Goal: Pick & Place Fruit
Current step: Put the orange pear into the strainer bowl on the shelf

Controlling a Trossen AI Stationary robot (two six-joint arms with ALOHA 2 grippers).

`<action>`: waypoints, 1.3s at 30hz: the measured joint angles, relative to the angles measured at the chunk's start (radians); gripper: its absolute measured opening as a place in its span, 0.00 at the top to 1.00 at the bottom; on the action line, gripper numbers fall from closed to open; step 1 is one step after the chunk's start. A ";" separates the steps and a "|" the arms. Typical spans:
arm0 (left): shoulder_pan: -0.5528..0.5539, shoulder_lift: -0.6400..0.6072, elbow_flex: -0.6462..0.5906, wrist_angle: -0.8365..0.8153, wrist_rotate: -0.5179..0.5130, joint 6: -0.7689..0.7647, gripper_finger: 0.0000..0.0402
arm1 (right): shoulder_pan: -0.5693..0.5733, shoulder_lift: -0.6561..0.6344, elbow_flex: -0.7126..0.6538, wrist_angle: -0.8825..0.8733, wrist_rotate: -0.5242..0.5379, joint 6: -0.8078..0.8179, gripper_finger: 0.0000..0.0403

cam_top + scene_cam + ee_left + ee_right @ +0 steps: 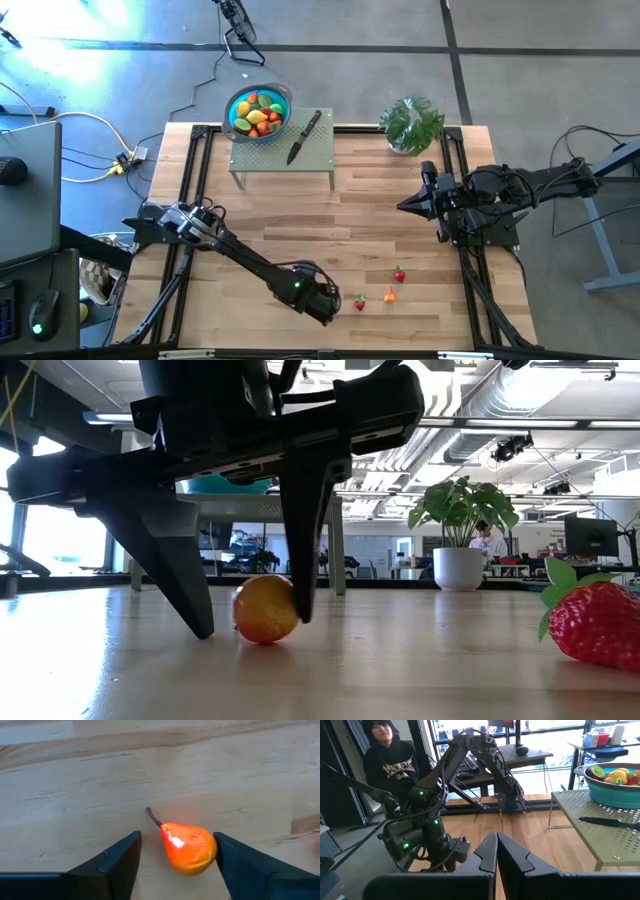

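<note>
A small orange pear-shaped fruit (190, 849) with a dark stem lies on the wooden table near its front edge. My left gripper (177, 836) points down over it, open, one finger on each side of it; the low view shows both fingertips (255, 625) down at the tabletop. Three more fruit pieces lie just right of this gripper: a red one (360, 303), an orange one (389, 296) and a strawberry (399, 274). My right gripper (405, 205) waits shut, raised at the table's right side. My left gripper comes from above, its fingers pointing down. One finger (235, 860) lies against the pear's rounded side (212, 851). The other finger (122, 857) stands apart from the pear's stem side with a gap. The pear rests on the table.
At the table's far edge a green perforated stand (283, 160) carries a blue bowl (258, 112) filled with fruit and a black-handled knife (303, 137). A potted plant (410, 125) stands at the far right. A person sits beyond the table's left side (390, 760).
</note>
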 joint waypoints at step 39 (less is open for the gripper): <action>0.000 0.001 0.000 -0.014 0.017 -0.003 0.64 | 0.000 0.000 0.000 -0.001 0.000 0.000 0.99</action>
